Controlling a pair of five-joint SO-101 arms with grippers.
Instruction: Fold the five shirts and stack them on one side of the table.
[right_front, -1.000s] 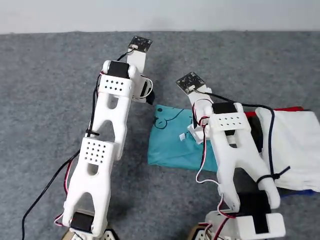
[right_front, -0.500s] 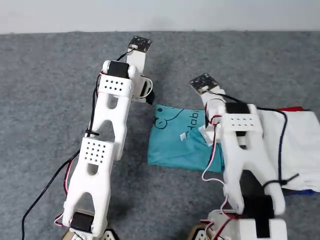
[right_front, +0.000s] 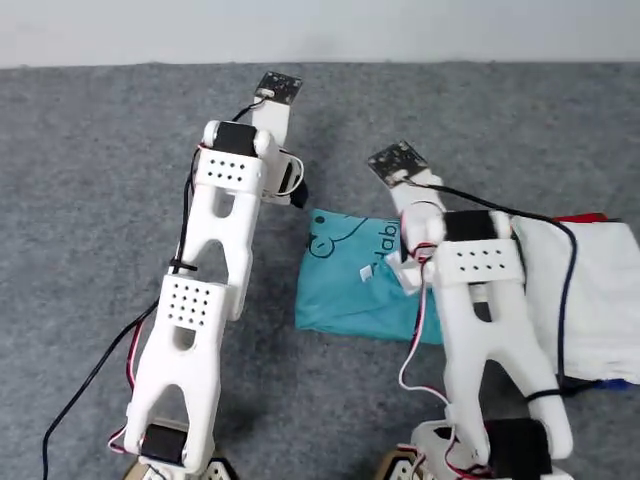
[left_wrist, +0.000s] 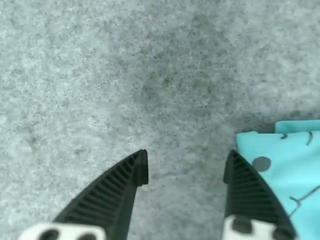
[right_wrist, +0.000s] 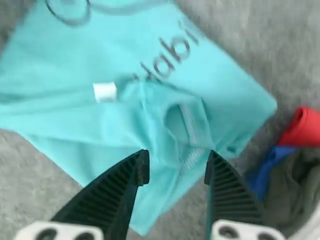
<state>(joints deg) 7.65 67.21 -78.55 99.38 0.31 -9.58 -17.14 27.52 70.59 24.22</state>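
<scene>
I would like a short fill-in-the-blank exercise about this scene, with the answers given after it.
1. The right gripper hangs over the teal shirt with its jaws ___.
2. The left gripper is over the ___ table, beside that shirt's corner.
3. The top shirt of the pile is ___.
Missing words: open; grey; white.

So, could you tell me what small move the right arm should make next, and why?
Probably lower the right gripper onto the teal shirt and close: its jaws hang open above the folded cloth, which lies beside the pile.
</scene>
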